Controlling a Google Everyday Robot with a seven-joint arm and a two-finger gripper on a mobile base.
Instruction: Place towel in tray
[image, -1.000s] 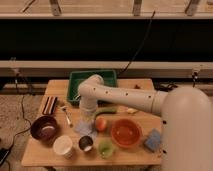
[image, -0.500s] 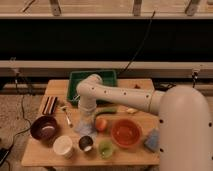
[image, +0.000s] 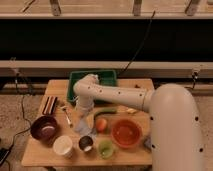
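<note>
The green tray (image: 93, 79) stands at the back middle of the wooden table (image: 127, 156). My white arm reaches in from the right, bends in front of the tray and points down. My gripper (image: 83, 120) is low over the table, in front of the tray, between the spoon (image: 66, 115) and the orange fruit (image: 101, 124). A pale, cloth-like thing that may be the towel (image: 85, 128) shows right at the gripper's tip. I cannot tell whether it is held. A blue-grey thing (image: 147, 144) lies at the right front, partly hidden by my arm.
A dark brown bowl (image: 44, 127), a white cup (image: 63, 146), a small dark cup (image: 86, 143) and a green cup (image: 105, 148) stand along the front. An orange bowl (image: 126, 132) is front right. A green vegetable (image: 105, 112) lies mid-table. A brown block (image: 49, 105) is at the left.
My gripper has moved a little down and toward the left, and the arm's bend has shifted slightly left. The things on the table have not moved.
</note>
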